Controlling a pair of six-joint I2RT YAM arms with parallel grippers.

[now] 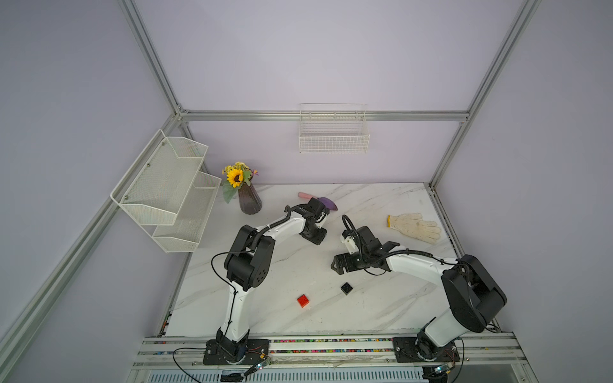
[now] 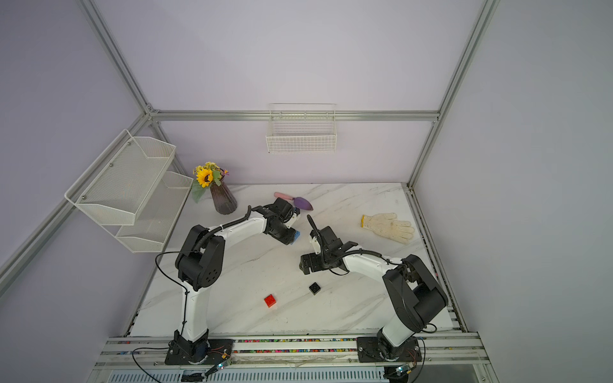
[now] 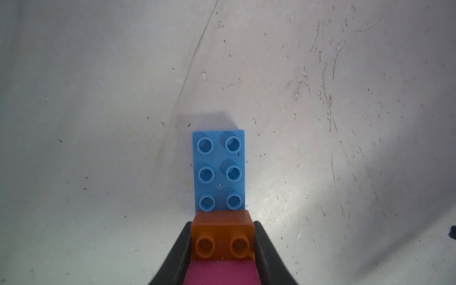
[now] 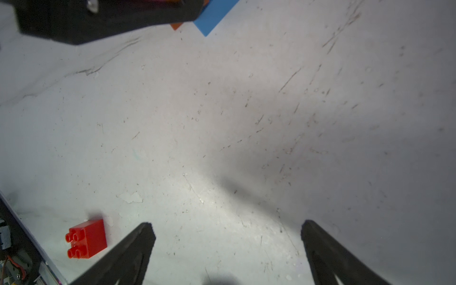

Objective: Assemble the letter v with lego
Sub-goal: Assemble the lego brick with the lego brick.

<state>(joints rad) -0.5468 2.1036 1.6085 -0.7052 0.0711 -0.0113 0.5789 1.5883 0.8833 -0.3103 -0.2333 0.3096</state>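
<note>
Bare worktop (image 1: 381,308) between the red brick (image 1: 303,300) and black brick (image 1: 346,288), well apart, leaves passage. Vase (image 1: 249,199), trowel (image 1: 326,201) and glove (image 1: 416,227) crowd the far side; the left arm (image 1: 285,228) and right arm (image 1: 414,267) span the middle.

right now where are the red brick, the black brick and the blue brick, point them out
red brick (image 1: 302,300), in a top view, middle of its visible red face
black brick (image 1: 346,288), in a top view, middle of its upper face
blue brick (image 3: 219,172), left wrist view, flat between its middle studs

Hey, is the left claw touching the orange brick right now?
Touching. The left wrist view shows the left claw closed on the orange brick, its black jaws pressed flush against both sides.
</note>
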